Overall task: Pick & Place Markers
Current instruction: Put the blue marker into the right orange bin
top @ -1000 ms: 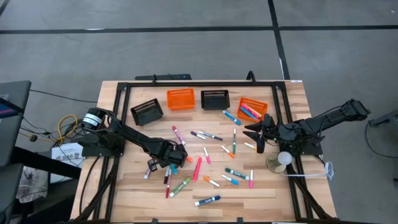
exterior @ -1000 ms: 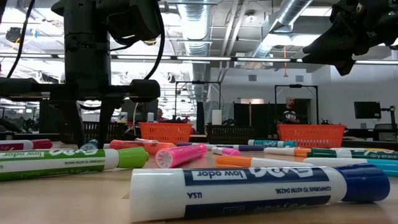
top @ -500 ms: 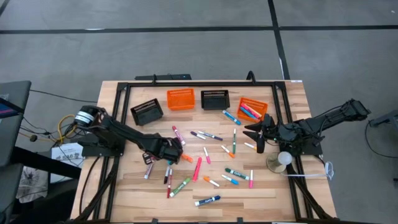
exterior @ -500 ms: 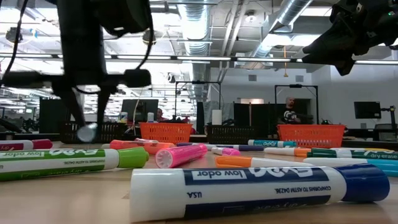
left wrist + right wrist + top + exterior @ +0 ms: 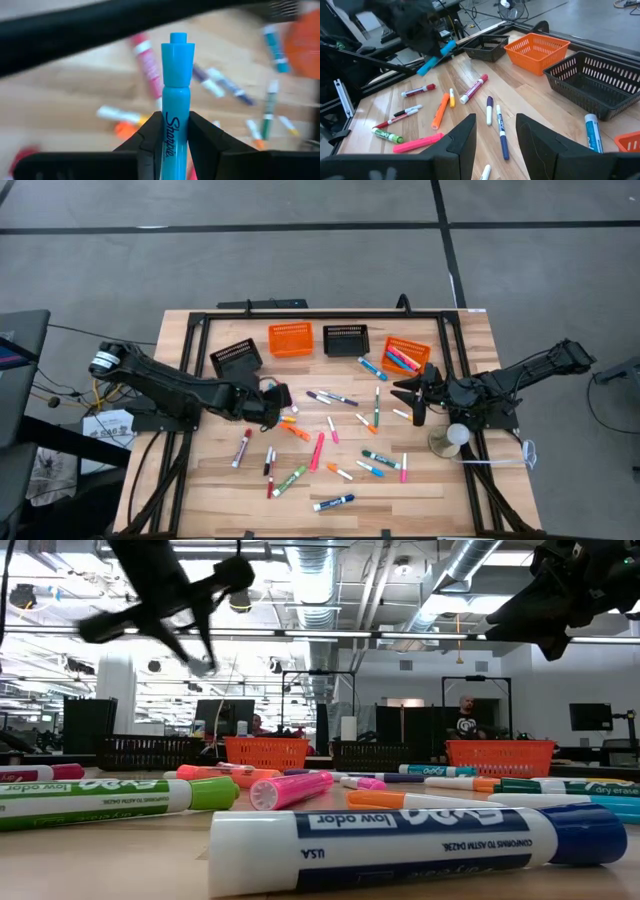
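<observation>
Since the earlier frame my left gripper [image 5: 175, 137] lifted toward twelve o'clock, pinching the blue marker [image 5: 177, 95] mid-barrel (light, stiff, slick plastic); my right gripper [image 5: 418, 402] waited, fingers parted.

Light-blue marker [image 5: 177, 90] with black script, pink marker [image 5: 317, 451], orange basket [image 5: 290, 339], black mesh basket [image 5: 236, 360]

My work surface is a pale wooden table [image 5: 200, 480]. Along its far edge sit four mesh baskets [image 5: 290, 338]: black, orange, black, orange. Markers [image 5: 318, 450] in mixed colours lie scattered over the middle and toward the near edge. A round-based stand [image 5: 447, 442] sits by the right edge.
</observation>
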Available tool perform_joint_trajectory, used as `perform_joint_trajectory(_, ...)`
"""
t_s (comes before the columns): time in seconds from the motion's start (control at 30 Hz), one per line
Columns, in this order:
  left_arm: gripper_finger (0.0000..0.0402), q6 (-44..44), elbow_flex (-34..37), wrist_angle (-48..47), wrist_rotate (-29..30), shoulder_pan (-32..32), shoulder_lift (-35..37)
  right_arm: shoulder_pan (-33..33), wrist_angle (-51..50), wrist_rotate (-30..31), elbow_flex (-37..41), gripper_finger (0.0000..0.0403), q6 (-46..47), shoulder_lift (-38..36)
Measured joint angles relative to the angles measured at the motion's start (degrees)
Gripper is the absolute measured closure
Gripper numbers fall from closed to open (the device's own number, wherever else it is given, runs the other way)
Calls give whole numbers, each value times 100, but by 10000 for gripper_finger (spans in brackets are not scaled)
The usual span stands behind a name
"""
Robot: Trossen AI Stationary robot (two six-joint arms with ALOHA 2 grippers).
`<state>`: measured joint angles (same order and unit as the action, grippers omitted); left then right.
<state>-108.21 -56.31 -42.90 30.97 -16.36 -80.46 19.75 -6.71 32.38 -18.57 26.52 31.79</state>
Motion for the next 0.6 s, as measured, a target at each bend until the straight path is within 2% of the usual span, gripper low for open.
perform_joint_trajectory(0.1, 329, 899, 0, 589, 224, 166, 30, 0, 23, -3, 2, 274, 0, 1)
perform_joint_trajectory(0.3, 332, 3136, -9, 2358, 234, 547, -93, 0, 227, -94, 0, 274, -4, 2)
perform_joint_trajectory(0.43, 331, 4384, -15, 3395, 44, 745, -186, 0, 240, -104, 0, 274, -5, 7)
perform_joint_trajectory(0.6, 333, 5501, -20, 4113, -295, 901, -214, 0, 242, -275, 1, 274, -9, 7)
